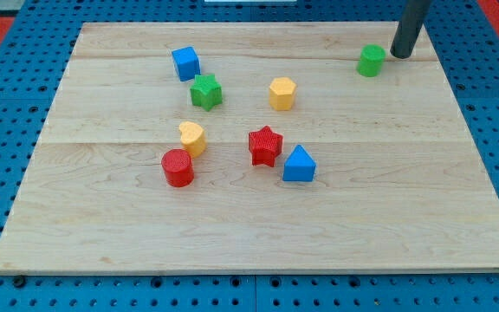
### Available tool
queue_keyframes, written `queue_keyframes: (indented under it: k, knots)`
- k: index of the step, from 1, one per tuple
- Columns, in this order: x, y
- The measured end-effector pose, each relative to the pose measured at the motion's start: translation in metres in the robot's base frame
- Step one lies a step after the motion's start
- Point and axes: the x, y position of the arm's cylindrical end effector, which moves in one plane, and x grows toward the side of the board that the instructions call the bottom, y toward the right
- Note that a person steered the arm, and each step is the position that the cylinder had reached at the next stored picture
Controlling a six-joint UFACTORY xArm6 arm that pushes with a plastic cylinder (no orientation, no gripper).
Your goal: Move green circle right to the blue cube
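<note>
The green circle [371, 61], a short green cylinder, stands near the board's top right corner. My tip [400, 55] is just to its right, a small gap away, with the dark rod rising out of the view's top. The blue cube [185, 63] sits far to the left, near the board's top left part. A green star [205, 92] lies just below and right of the blue cube.
A yellow hexagon block [281, 93] sits between the two, slightly lower. A yellow block [192, 138], a red cylinder [178, 167], a red star [266, 146] and a blue triangle [299, 165] cluster mid-board. The wooden board [249, 234] rests on a blue pegboard.
</note>
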Motion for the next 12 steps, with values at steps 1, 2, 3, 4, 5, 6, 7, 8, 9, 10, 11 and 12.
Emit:
queue_keyframes:
  k: [1,2,3,4,5,6,7,8,9,10,11,12]
  knots:
    - [0.000,0.000]
    - [0.000,-0.001]
    - [0.000,-0.003]
    - [0.001,-0.006]
    - [0.013,-0.024]
    - [0.027,-0.040]
    - [0.033,-0.047]
    - [0.036,-0.057]
    - [0.038,-0.067]
    - [0.041,-0.077]
    - [0.044,-0.089]
    - [0.046,-0.101]
